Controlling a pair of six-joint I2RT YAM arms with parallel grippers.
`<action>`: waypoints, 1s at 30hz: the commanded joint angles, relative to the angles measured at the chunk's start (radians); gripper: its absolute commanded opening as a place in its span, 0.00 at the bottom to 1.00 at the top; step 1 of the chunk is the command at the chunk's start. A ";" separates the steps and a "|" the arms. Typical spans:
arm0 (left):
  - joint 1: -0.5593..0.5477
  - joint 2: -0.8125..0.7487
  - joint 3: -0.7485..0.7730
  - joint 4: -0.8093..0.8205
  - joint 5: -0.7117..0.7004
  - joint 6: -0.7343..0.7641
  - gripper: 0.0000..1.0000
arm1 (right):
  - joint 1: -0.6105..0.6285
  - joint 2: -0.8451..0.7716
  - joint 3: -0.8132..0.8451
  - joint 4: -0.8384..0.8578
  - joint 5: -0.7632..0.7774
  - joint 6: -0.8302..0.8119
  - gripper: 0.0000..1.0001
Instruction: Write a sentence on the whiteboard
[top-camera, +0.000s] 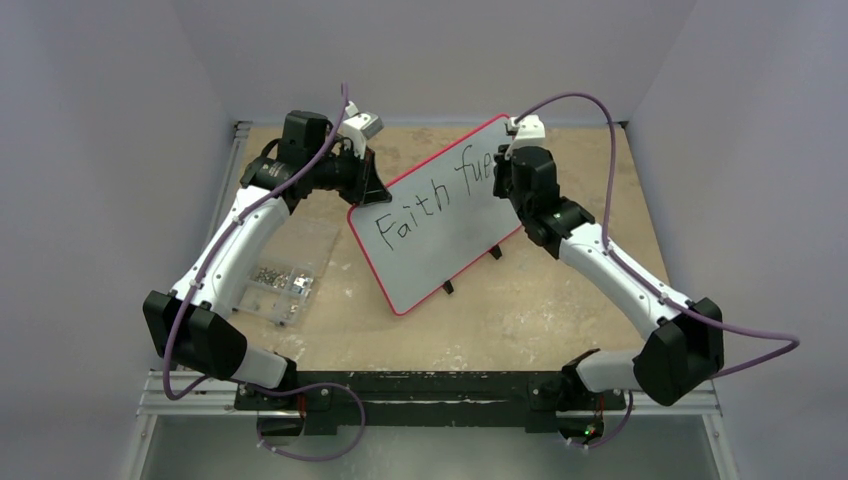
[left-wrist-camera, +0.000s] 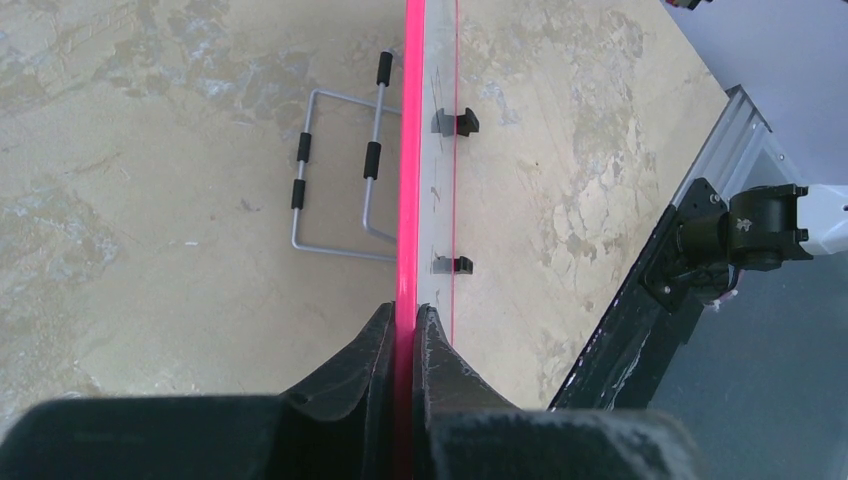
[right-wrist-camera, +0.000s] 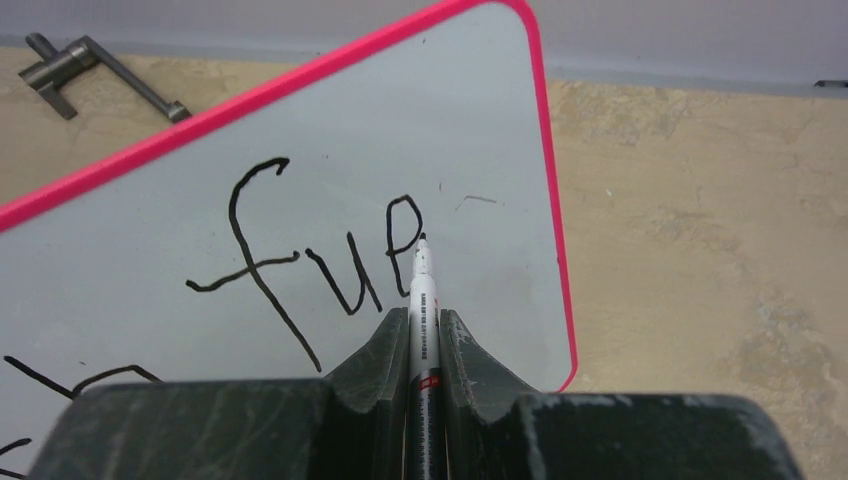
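The whiteboard (top-camera: 440, 230) with its red rim lies slanted mid-table, propped on small black feet. My left gripper (top-camera: 368, 185) is shut on its rim at the far left corner; in the left wrist view both black fingers (left-wrist-camera: 375, 345) pinch the pink edge (left-wrist-camera: 410, 180). My right gripper (right-wrist-camera: 425, 315) is shut on a white marker (right-wrist-camera: 423, 300), its black tip touching the board at the letter "e". The sentence (top-camera: 435, 200) reads "Faith fue" in black strokes; the right wrist view shows "fue" (right-wrist-camera: 330, 250). The right arm covers the board's far right part from above.
A clear plastic box (top-camera: 285, 270) with small metal parts sits left of the board. A grey wire stand (left-wrist-camera: 345, 170) with black sleeves lies beside the board's edge. A metal tool (right-wrist-camera: 95, 70) rests at the back. The black base rail (top-camera: 440, 390) runs along the near edge.
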 joint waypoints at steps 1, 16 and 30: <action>0.009 -0.050 0.008 0.078 -0.069 0.055 0.00 | -0.002 -0.013 0.078 0.002 0.045 -0.027 0.00; 0.008 -0.052 0.009 0.077 -0.071 0.056 0.00 | -0.013 0.007 0.146 -0.005 0.066 -0.016 0.00; 0.008 -0.052 0.011 0.075 -0.071 0.060 0.00 | -0.026 0.099 0.224 0.002 0.024 -0.012 0.00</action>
